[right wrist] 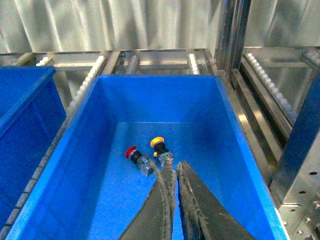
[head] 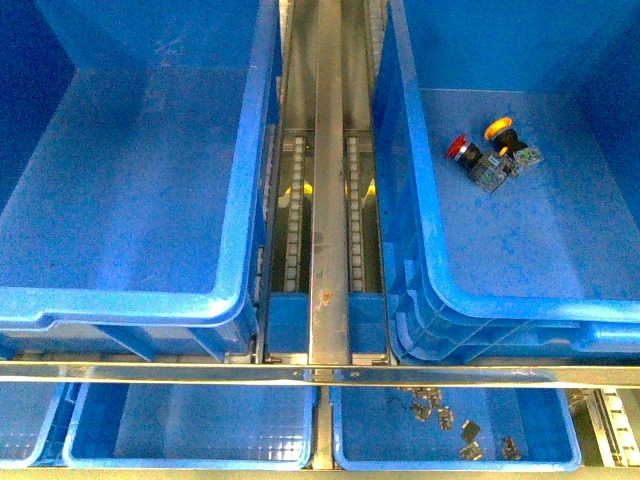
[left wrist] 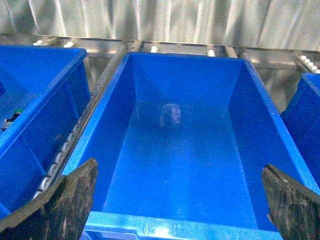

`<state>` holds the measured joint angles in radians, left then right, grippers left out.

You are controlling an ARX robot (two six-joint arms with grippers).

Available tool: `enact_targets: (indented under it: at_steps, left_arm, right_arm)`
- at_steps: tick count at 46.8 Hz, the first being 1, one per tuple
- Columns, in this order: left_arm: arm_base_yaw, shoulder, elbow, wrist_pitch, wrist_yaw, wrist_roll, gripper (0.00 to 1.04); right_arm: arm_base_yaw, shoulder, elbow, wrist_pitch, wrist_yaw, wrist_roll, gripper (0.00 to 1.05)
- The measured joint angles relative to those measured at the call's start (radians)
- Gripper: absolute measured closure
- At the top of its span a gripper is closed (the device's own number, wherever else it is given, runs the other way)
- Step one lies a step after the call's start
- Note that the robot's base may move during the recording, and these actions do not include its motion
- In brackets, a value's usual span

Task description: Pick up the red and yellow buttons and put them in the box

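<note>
In the front view two large deep bright-blue plastic bins with thick rolled rims stand side by side, the left bin (head: 245, 200) and the right bin (head: 405, 200), parted by a steel roller track (head: 328, 200) that runs between their inner walls. On the floor of the right bin, toward its far end, lie a red mushroom-capped push-button switch (head: 470, 155) and a yellow-orange mushroom-capped push-button switch (head: 505, 140), their black and grey block bodies close together or touching; they lie well apart from every wall, with bare blue floor all round. A steel crossbar (head: 320, 373) runs along the near rims, and below it sit two smaller shallow blue trays, the right tray (head: 345, 430) holding a scatter of small grey metal parts (head: 445, 420). Neither arm shows here. In the left wrist view the left tool (left wrist: 182, 205) hangs over the near rim of a deep blue bin (left wrist: 260, 100); its two dark worn fingers (left wrist: 70, 200) are spread wide to the picture's corners, gripping nothing. In the right wrist view the right tool (right wrist: 176, 172) hangs above the bin (right wrist: 80, 130) that holds the switches, its two dark fingers (right wrist: 195, 205) pressed together with nothing between them; the tips only line up with the yellow-orange switch (right wrist: 160, 148) in this view, being well above it and not touching it, with the red switch (right wrist: 137, 157) next to it.
</note>
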<state>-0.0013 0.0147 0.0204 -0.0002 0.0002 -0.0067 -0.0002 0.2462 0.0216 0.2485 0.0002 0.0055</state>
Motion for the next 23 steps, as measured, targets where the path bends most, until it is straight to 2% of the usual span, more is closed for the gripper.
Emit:
enact_targets:
  at_steps: [14,18,23]
  left_arm:
    - [0.000,0.000,0.000,0.000,0.000,0.000,0.08]
    - [0.000,0.000,0.000,0.000,0.000,0.000,0.08]
    - [0.000,0.000,0.000,0.000,0.000,0.000,0.08]
  right_arm:
    - [0.000,-0.069,0.000,-0.070,0.000,0.000,1.01]
    - [0.000,-0.175,0.000,-0.212,-0.002,-0.001,1.01]
    - [0.000,-0.233,0.000,-0.243,0.000,-0.001,1.01]
